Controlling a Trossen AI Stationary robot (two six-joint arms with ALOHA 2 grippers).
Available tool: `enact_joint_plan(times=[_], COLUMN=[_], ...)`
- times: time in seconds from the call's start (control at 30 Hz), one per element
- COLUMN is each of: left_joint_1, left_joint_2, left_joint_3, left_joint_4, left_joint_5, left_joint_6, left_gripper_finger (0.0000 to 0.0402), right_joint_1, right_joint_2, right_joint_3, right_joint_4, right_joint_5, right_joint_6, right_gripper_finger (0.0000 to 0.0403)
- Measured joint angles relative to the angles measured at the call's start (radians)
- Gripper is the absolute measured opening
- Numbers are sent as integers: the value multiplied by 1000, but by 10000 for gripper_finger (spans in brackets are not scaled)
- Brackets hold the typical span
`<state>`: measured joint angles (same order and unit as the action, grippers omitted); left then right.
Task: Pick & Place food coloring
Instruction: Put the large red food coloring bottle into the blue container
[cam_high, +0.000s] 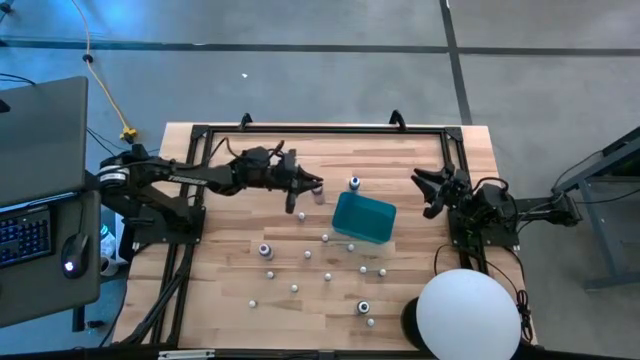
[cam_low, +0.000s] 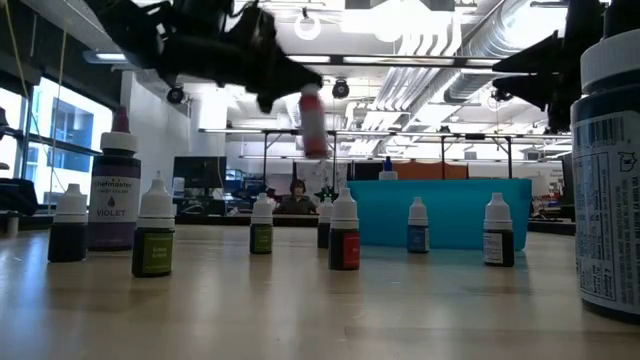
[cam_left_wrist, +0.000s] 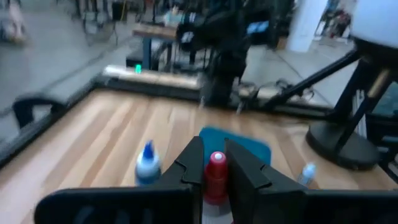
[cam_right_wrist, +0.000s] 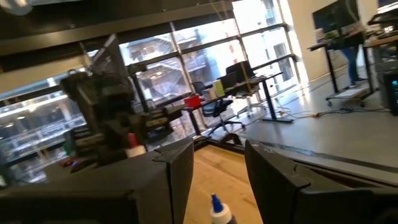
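My left gripper (cam_high: 305, 186) reaches in from the table's left and is shut on a small red-capped food coloring bottle (cam_high: 318, 191), held in the air just left of the teal box (cam_high: 363, 217). The low view shows this bottle (cam_low: 314, 125) well above the table. A blue-tipped bottle (cam_high: 354, 184) stands by the box's far edge. Several small bottles (cam_high: 296, 287) stand scattered on the near half of the table. In the low view they include a violet one (cam_low: 115, 195). My right gripper (cam_high: 428, 190) waits open to the right of the box. My left gripper pinches the bottle's cap between its two fingers (cam_left_wrist: 191, 163), which come roughly level from the table's left. The red cap (cam_left_wrist: 216, 160) shows between the fingertips. The bottle is lifted clear of the table and hangs roughly upright, cap uppermost, in the low view.
The teal box (cam_low: 440, 212) sits mid-table, right of the held bottle. A white dome lamp (cam_high: 468, 315) stands at the near right corner. A black frame (cam_high: 320, 130) runs along the table's far edge. A large dark bottle (cam_low: 608, 170) stands close to the low camera.
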<state>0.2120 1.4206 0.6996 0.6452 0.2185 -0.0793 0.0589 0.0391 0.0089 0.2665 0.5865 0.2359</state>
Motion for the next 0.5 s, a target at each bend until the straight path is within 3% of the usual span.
enact_joint_plan(times=[0.3, 0.5], left_joint_1=[-117, -114], left_joint_2=[221, 372], left_joint_3=[127, 234], left_joint_4=[123, 135], left_joint_5=[-180, -199], left_joint_6=[75, 75], left_gripper_finger=[29, 35], right_joint_1=[0, 0], right_joint_2=[0, 0], right_joint_3=[0, 0], right_joint_4=[0, 0], right_joint_5=[11, 10], right_joint_6=[19, 19], right_gripper_finger=[138, 138])
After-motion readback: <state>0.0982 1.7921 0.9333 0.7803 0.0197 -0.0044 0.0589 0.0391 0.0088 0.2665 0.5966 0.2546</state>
